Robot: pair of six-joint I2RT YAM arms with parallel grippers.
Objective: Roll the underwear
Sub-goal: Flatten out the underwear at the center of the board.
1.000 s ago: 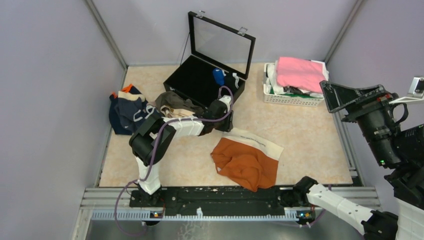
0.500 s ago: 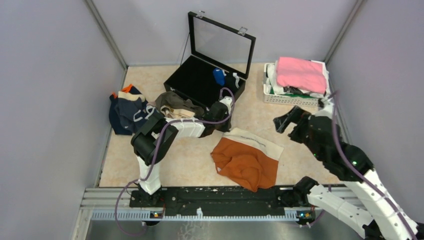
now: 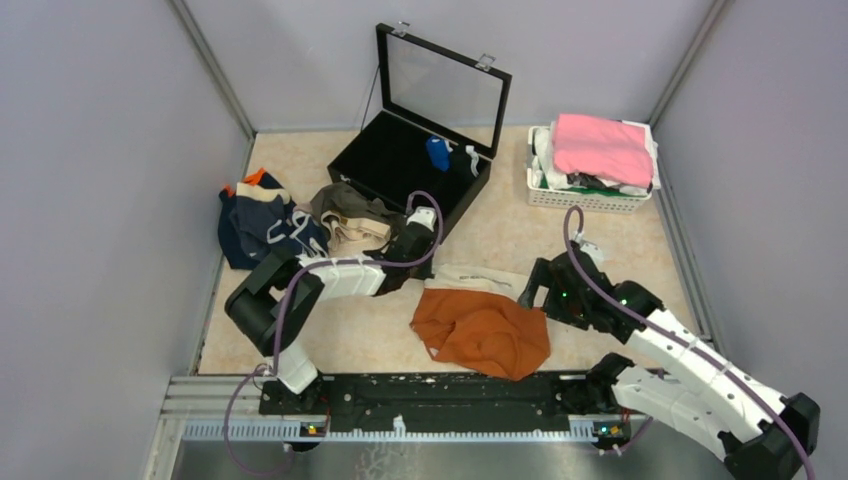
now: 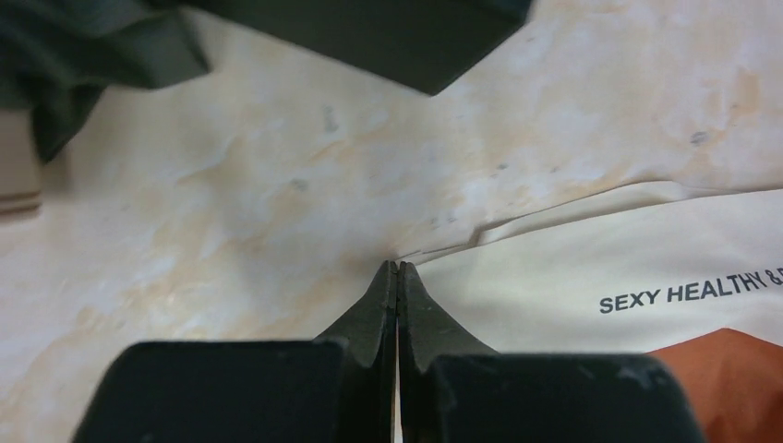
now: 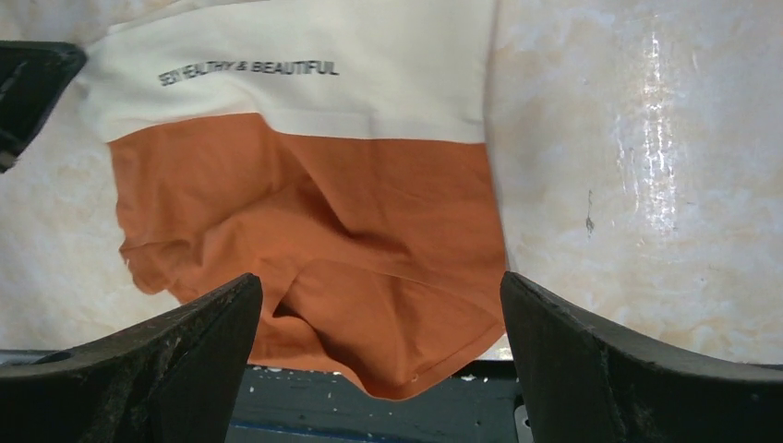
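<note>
Rust-orange underwear (image 3: 485, 335) with a cream printed waistband (image 4: 600, 258) lies crumpled on the table near the front edge, its hem hanging over the black rail (image 5: 369, 406). My left gripper (image 4: 398, 268) is shut, its tips pinched on the waistband's left corner (image 3: 440, 270). My right gripper (image 5: 379, 281) hovers open just right of the cloth (image 5: 323, 203), jaws wide with nothing between them. More underwear lies in a heap at the left: navy (image 3: 255, 225), olive-brown (image 3: 345, 205) and pale pink-beige (image 3: 352, 238).
An open black case (image 3: 410, 160) with a glass lid stands behind the left arm. A white basket (image 3: 590, 197) at the back right holds a bright pink cloth (image 3: 600, 145). Grey walls close in the table on three sides.
My left gripper closed and drew back left, dragging the waistband corner and shifting the orange underwear. The right arm swung down from high on the right to just beside the underwear.
</note>
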